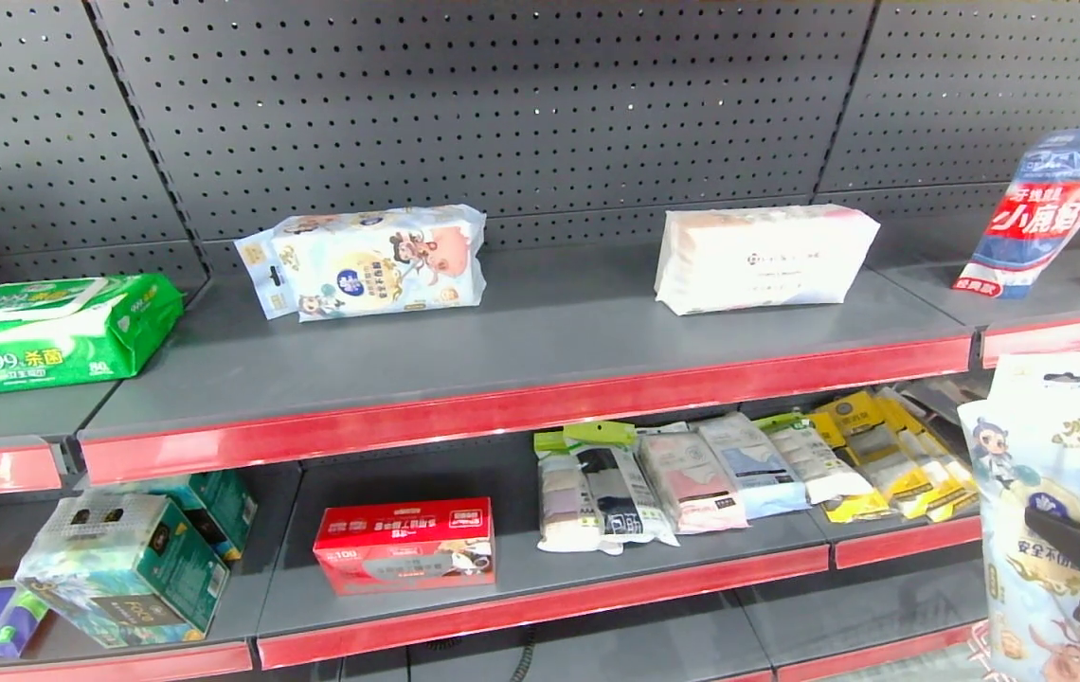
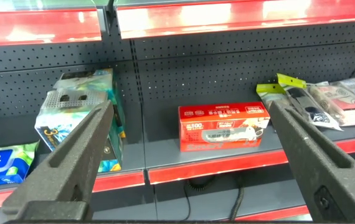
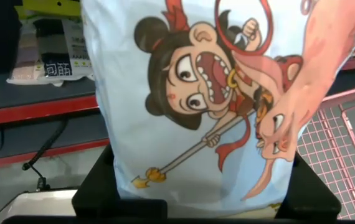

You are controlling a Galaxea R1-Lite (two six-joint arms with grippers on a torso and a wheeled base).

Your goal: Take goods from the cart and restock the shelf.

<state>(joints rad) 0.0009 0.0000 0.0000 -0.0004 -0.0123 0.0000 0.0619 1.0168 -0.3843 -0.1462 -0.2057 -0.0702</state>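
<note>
Right wrist view: pale-blue pack [image 3: 215, 99], cartoon-printed, upright.

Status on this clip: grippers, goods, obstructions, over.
Right gripper shut on cartoon-print pack. Left gripper open, holding nothing. Matching pack and white pack sit well apart on upper shelf.

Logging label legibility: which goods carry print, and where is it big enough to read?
Green plastic wipes pack: large numerals and characters, readable.
Red-and-blue plastic pouch: large white characters, readable.
Red cardboard box: numerals readable, rest too small.
White cartoon-printed plastic bag in right tool: some characters readable.
</note>
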